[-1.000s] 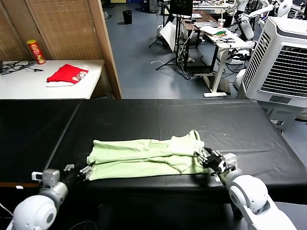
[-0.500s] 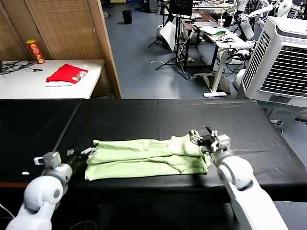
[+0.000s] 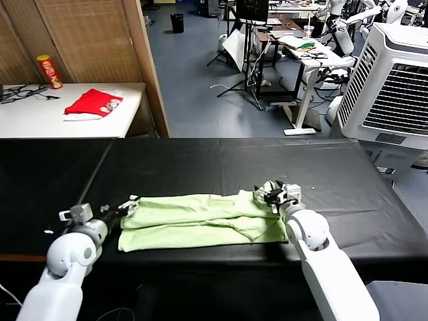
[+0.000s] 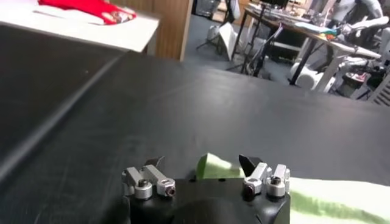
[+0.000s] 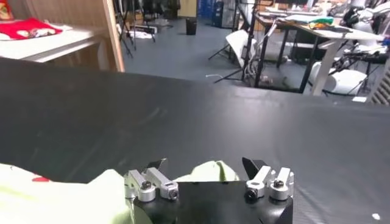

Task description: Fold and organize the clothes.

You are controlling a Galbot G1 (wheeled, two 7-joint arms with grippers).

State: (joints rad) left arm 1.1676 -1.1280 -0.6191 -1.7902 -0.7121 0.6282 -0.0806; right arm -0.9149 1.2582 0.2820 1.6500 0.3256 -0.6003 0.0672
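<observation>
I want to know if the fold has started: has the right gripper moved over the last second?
Yes. The right gripper has gone from the shirt's near right corner toward the table's far side, to the shirt's far right corner.

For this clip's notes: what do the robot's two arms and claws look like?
Both arms are smooth, rounded pale grey-white shells, seen in the head view. The left claw and right claw match: a black body, silver metal finger brackets with visible screws, and dark pointed fingertips. No cables or markings show.

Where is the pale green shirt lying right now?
In the head view, the shirt lies folded into a long band near the front edge of the black table, between the left gripper at one end and the right gripper at the other.
</observation>
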